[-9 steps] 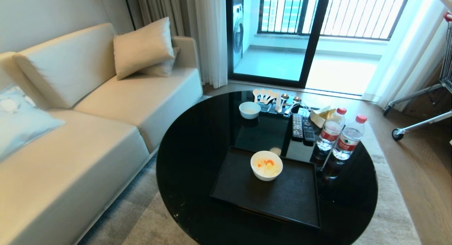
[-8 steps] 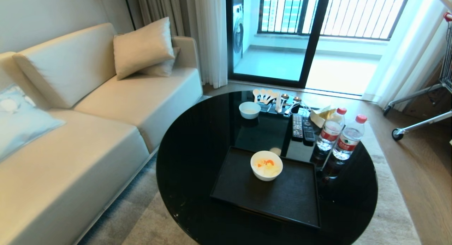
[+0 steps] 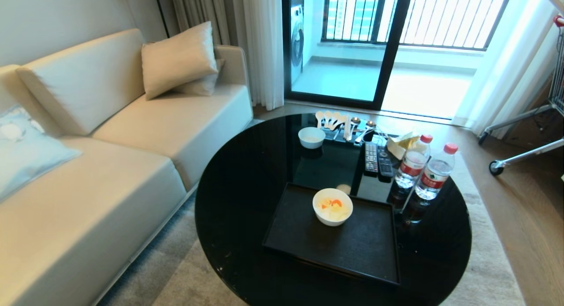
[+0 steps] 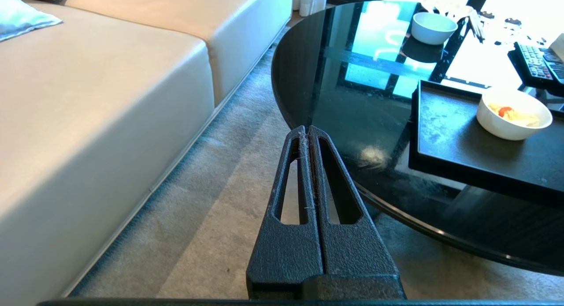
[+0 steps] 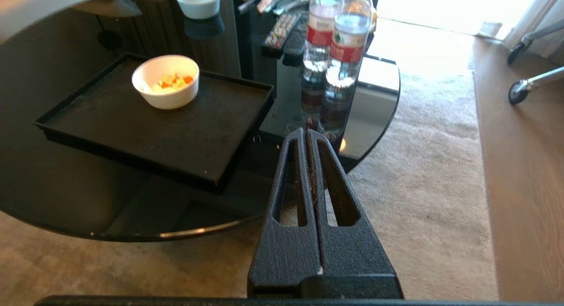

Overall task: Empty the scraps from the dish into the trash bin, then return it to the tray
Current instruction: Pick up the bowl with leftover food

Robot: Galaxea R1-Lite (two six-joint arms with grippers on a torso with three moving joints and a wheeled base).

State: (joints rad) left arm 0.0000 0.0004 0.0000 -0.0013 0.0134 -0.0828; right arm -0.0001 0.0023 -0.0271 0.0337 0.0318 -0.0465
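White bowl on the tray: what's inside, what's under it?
The bowl holds pale yellow-white shreds with a few orange chunks. It sits on the black tray. The scraps cover the bowl's bottom; its base hides that patch of tray.

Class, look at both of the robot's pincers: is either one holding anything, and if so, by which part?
Nothing is held. The left pincer and right pincer are both shut on empty air, short of the table. The dish sits untouched on the tray.
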